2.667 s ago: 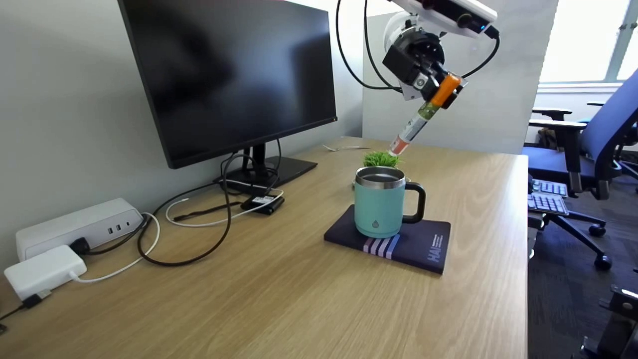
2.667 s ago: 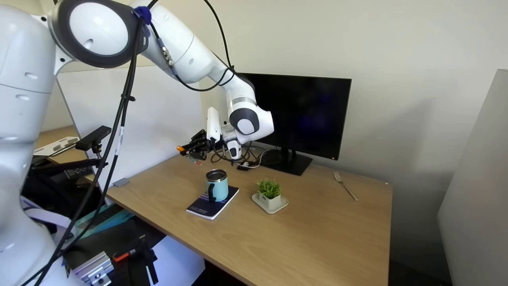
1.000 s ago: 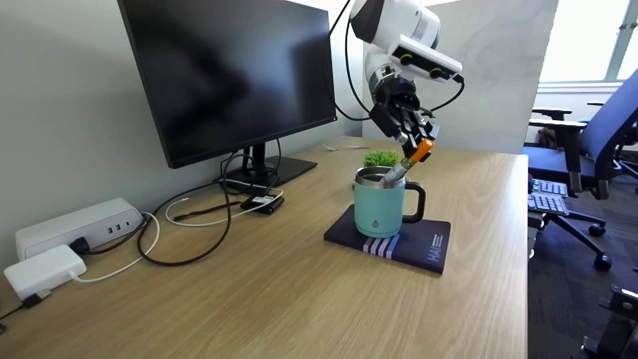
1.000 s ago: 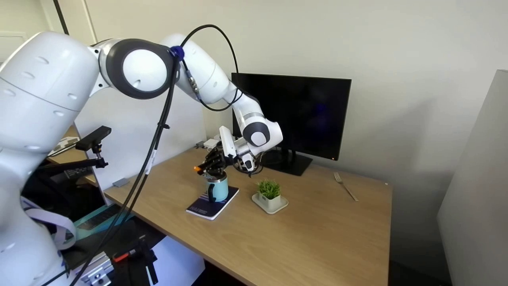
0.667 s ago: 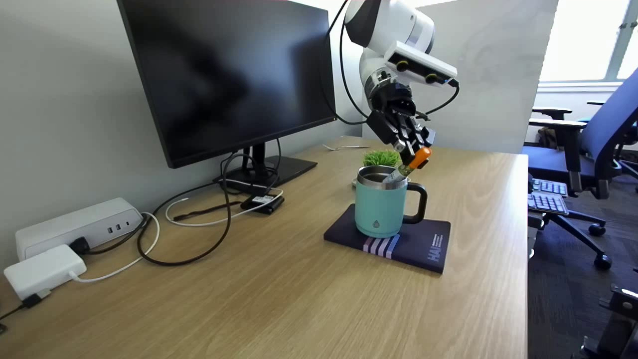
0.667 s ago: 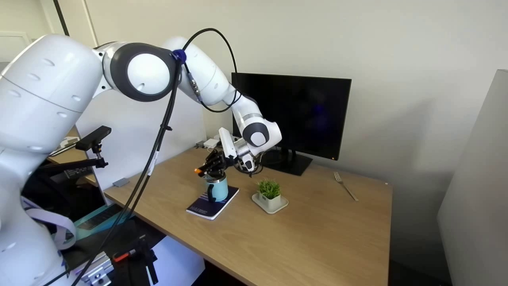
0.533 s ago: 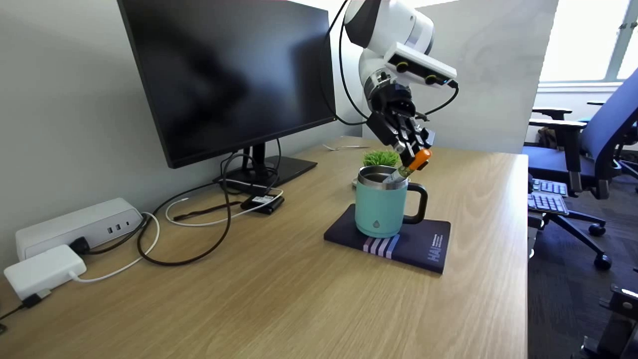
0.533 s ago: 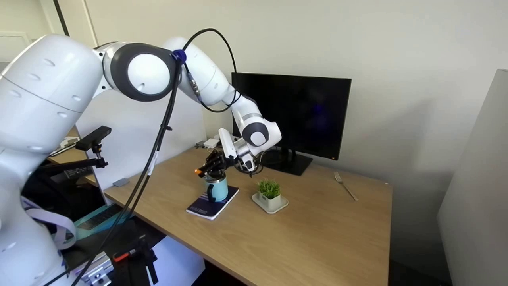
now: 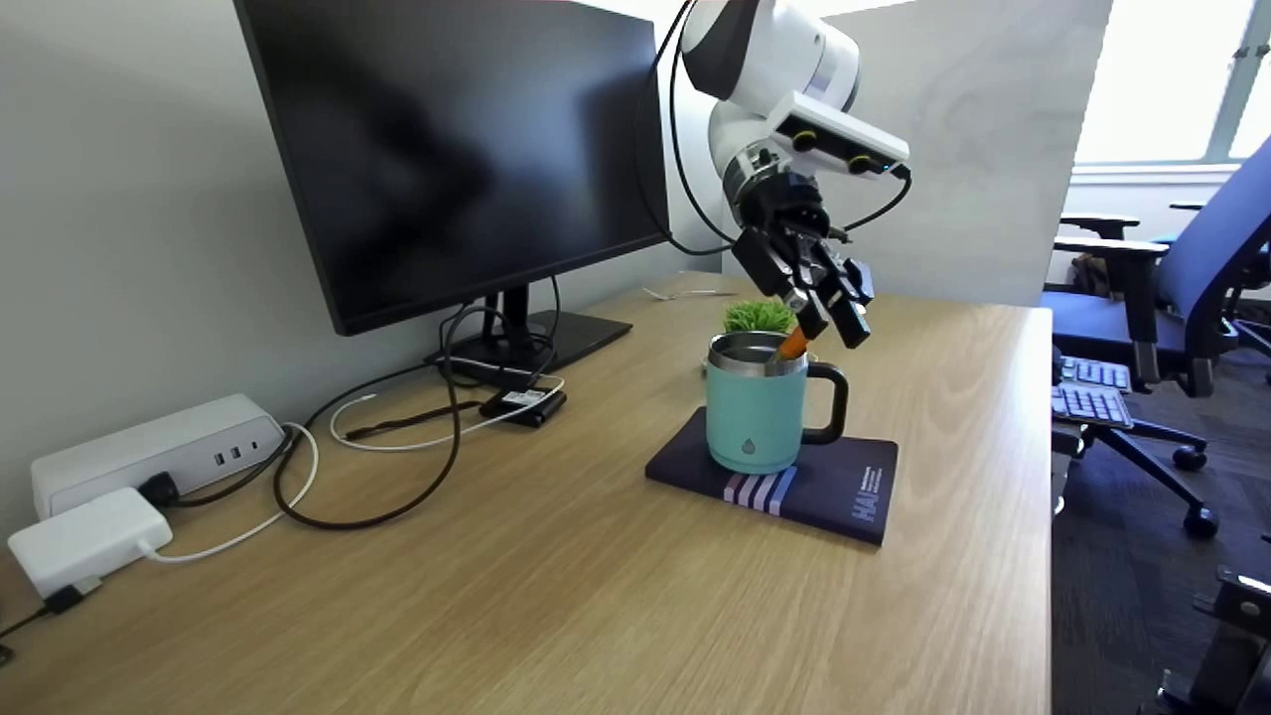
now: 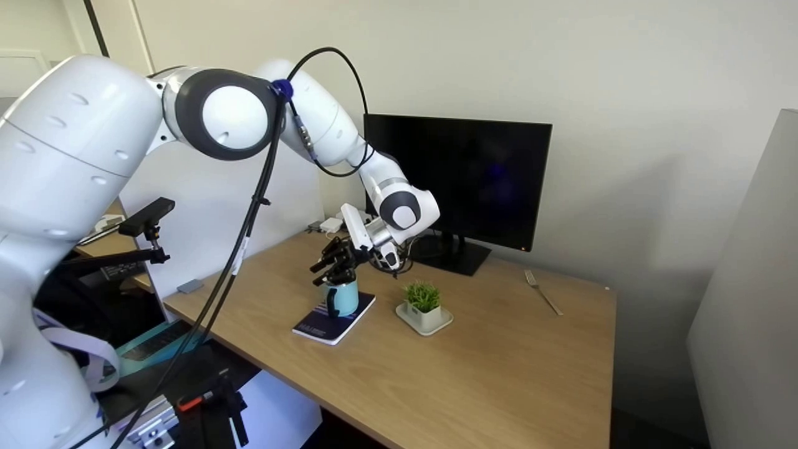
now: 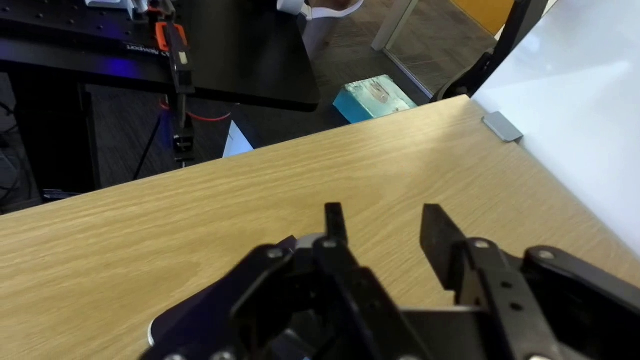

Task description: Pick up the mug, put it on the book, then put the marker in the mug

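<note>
You have the flat, striped navy book beneath the teal, silver-rimmed cylindrical mug. The slim, orange-ended marker leans inside the mug. Above the mug, your black two-fingered gripper has its jaws apart. A green potted plant stands near the mug.

You have a smooth, matt, metal-rimmed mug; under it, a matt-covered book; around it, a wood-grained desk; well apart from it, a softly reflective monitor.
</note>
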{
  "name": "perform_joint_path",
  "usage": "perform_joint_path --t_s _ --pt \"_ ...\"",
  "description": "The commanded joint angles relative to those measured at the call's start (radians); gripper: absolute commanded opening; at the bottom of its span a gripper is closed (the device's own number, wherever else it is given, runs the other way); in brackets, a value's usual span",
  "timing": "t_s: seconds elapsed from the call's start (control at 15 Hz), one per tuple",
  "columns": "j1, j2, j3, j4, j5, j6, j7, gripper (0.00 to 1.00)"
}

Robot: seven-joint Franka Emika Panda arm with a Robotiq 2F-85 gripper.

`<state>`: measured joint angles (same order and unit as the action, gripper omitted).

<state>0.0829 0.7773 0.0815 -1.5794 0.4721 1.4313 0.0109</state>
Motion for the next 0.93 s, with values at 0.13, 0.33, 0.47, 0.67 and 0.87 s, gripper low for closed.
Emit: perform_joint_path --t_s 0.13,0.33,0.47,0.67,0.87 --pt "-0.002 -0.012 0.012 0.022 -0.044 -0.013 -0.008 0.89" --pt "0.001 -0.055 0.016 0.039 -0.059 -0.025 -0.010 1.00" --pt "0.009 -0.098 0.019 0.047 -0.079 -0.024 -0.018 1.00" --pt "0.035 -0.208 0.019 0.010 -0.156 0.024 -0.045 1.00" --pt "0.060 -0.321 0.022 -0.054 -0.244 0.090 -0.078 1.00"
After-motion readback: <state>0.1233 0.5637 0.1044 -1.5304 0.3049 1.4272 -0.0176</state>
